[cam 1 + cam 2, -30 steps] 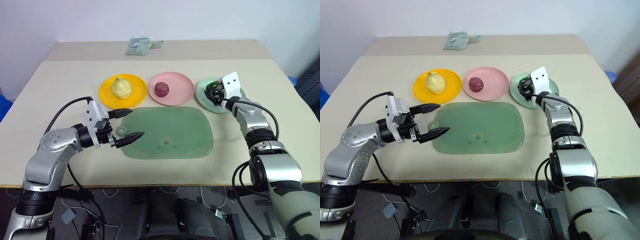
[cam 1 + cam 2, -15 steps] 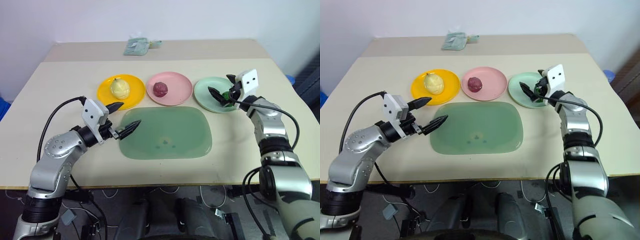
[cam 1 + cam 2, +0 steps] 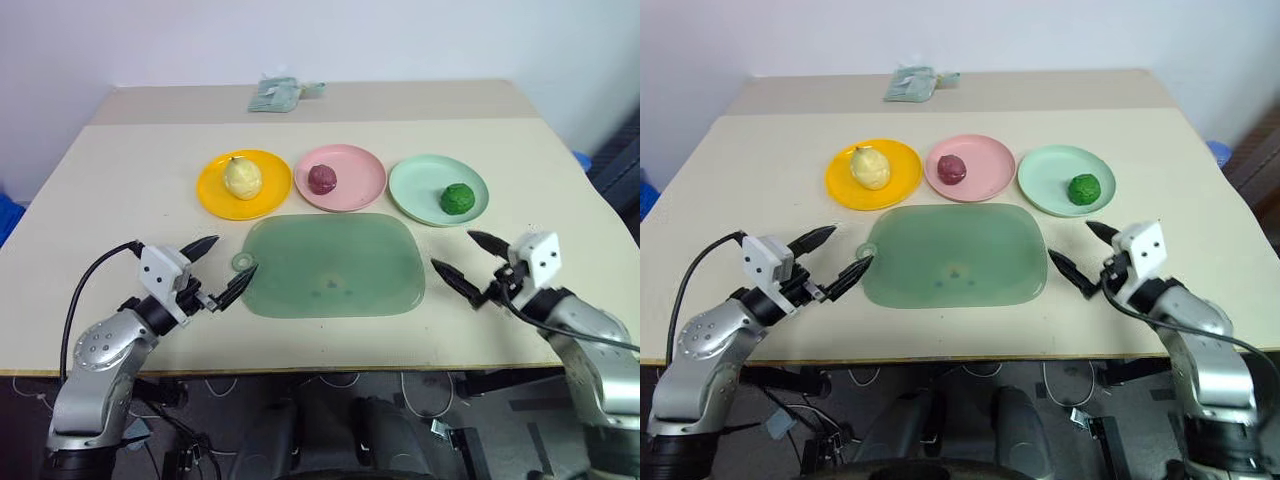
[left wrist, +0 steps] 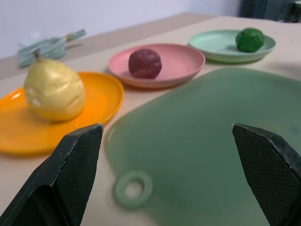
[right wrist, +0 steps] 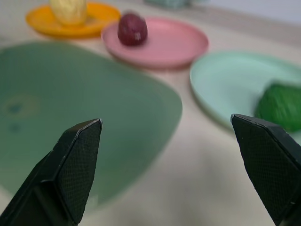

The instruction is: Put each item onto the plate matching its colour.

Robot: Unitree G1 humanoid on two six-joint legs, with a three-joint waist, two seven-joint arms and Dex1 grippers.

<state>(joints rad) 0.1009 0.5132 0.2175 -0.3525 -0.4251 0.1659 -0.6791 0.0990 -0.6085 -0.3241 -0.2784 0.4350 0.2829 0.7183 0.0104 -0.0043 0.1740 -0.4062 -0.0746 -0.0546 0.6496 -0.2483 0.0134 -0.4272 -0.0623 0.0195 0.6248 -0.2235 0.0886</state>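
A pale yellow pear-like lump (image 3: 242,177) sits on the orange-yellow plate (image 3: 213,191). The dark reddish-purple ball (image 3: 322,178) rests on the pale pink plate (image 3: 361,179). On the mint green plate (image 3: 415,187) lies the dark green chunk (image 3: 457,198). My left gripper (image 3: 222,271) stands open and empty near the table's front left, by the mat's ring tab. My right gripper (image 3: 468,262) is open and empty at the front right, just past the mat's right edge and apart from the green plate.
A large translucent green mat (image 3: 333,265) lies at the table's middle, in front of the plates. A folded pale green cloth (image 3: 277,93) sits at the far edge. The table's front edge (image 3: 330,372) runs close below both grippers.
My right gripper opened off the green chunk, left it on the mint green plate and drew back toward the front edge. My left gripper moved left and lower.
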